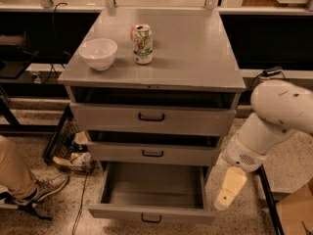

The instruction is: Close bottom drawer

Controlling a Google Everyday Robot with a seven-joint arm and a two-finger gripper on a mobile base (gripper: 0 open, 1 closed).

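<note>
The bottom drawer (151, 213) of the grey metal cabinet (195, 58) is pulled far out, and its inside shows empty. Its small black handle (150, 219) is on the narrow front panel near the frame's lower edge. The middle drawer (152, 153) and the top drawer (151, 117) above it stand slightly out. My gripper (227, 190), cream-coloured, hangs from the white arm (279, 111) and points down, just right of the bottom drawer's right front corner. It holds nothing that I can see.
A white bowl (98, 53) and a drink can (142, 44) stand on the cabinet top. A person's leg and shoe (34, 187) are at the lower left. Clutter (73, 155) lies left of the cabinet. A cardboard box (296, 209) sits at the lower right.
</note>
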